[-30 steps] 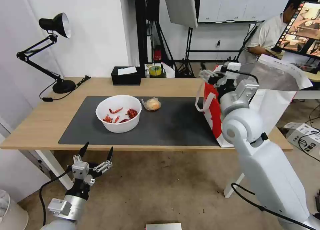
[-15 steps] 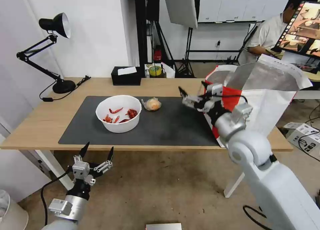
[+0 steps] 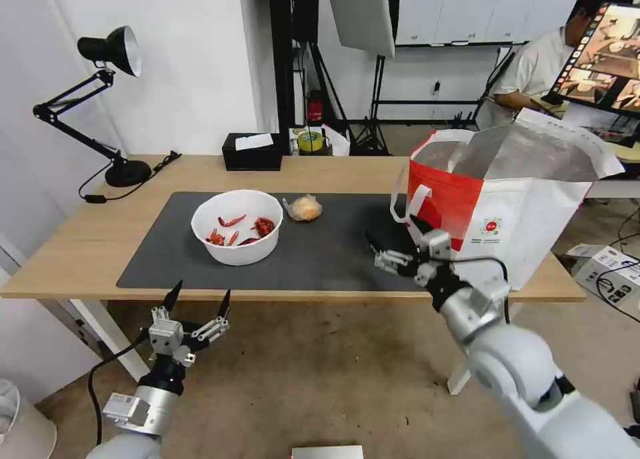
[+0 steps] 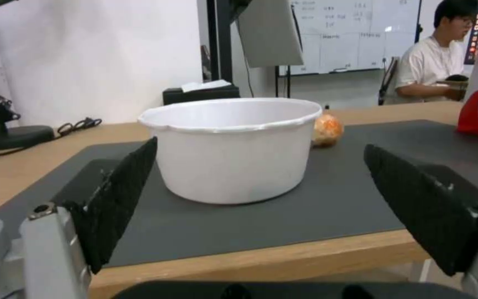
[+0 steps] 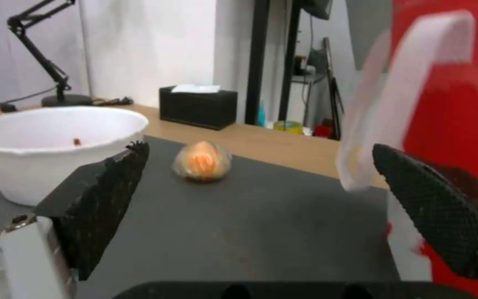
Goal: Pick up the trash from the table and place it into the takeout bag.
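Right gripper [image 3: 393,238], fingers apart, over the mat's [image 3: 333,252] front edge beside the takeout bag [image 3: 527,212]; left gripper [image 3: 198,299], fingers spread, below the table's [image 3: 80,246] front edge.

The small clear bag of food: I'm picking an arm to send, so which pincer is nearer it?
Right. The right pincer hangs open over the mat's near edge, beside the takeout bag. The left pincer is open below the table edge, beyond the bowl from the small bag.

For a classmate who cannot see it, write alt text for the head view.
The right tool, open and empty, hovers over the grey mat beside the red-and-white bag. A white bowl and small food bag sit on the mat; the left tool waits open below the table edge.
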